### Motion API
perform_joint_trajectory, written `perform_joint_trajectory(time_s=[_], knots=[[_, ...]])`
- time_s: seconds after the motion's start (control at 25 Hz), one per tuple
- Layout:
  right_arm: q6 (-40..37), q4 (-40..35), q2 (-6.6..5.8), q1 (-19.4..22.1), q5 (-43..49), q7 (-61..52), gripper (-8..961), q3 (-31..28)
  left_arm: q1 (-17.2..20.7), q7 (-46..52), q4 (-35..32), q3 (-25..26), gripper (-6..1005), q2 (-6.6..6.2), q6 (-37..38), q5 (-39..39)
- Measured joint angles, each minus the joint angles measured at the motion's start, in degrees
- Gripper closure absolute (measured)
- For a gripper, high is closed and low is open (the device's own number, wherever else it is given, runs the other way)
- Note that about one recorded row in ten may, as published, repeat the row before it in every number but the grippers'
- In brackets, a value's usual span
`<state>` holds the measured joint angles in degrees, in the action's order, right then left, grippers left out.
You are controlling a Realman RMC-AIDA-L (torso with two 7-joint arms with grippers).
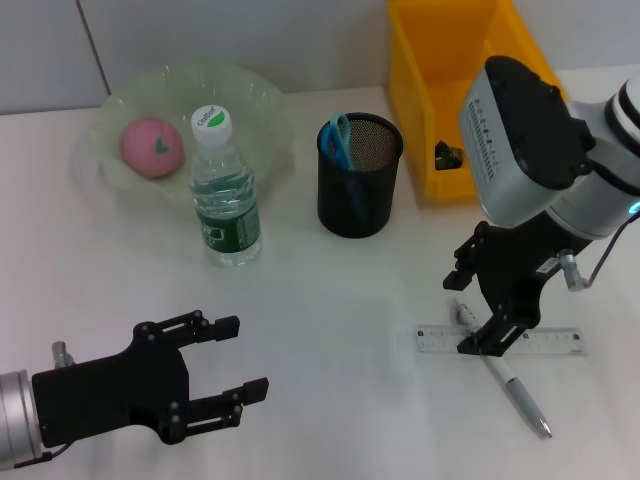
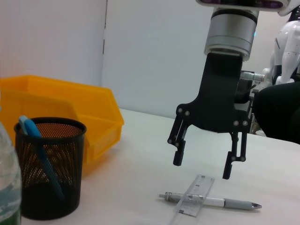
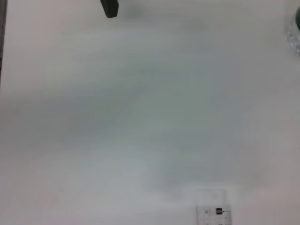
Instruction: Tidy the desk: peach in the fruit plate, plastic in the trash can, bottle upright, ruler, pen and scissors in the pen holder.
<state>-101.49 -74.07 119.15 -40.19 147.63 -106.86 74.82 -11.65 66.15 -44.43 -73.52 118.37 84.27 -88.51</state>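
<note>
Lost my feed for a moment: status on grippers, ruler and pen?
Right gripper open, hovering above ruler and pen. Pen lies crossed with ruler on table. Left gripper open, idle near front. Nothing blocking.

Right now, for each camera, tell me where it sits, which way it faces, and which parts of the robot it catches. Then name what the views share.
Head view: on the robot's head, looking forward and down at the table; shows the left gripper, open and low, and the right gripper above the ruler and pen.
Left wrist view: on the left arm, looking across the table at the right gripper, open above the ruler and pen; none of its own fingers.
Right wrist view: on the right arm, looking down at the table; a dark tip at the edge.
Shared: the ruler appears in all three.
</note>
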Motion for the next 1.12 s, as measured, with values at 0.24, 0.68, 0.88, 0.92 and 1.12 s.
perform_joint_trajectory(time_s=[0.24,0.68,0.88,0.92,1.12], knots=[[3.9,3.2,0.04,-0.1,0.2,0.3,219,2.3,0.0,0.0,0.0,-0.1,245,0.01,-0.1,0.0],[9.2,9.7,0.41,-1.6,-0.2,-0.8,225,6.1,-0.3,0.0,0.0,-0.2,245,-0.04,-0.1,0.0],[10.6,12.6,0.41,-2.6,-0.7,-1.1,228,6.2,-0.4,0.0,0.3,-0.3,245,-0.07,-0.1,0.0],[11.0,13.4,0.41,-2.9,-0.8,-1.1,229,6.2,-0.4,0.0,0.3,-0.3,245,-0.07,-0.1,0.0],[12.4,15.3,0.4,-3.6,-0.9,-1.1,232,6.3,-0.4,0.1,0.3,-0.3,244,-0.08,0.0,0.0]])
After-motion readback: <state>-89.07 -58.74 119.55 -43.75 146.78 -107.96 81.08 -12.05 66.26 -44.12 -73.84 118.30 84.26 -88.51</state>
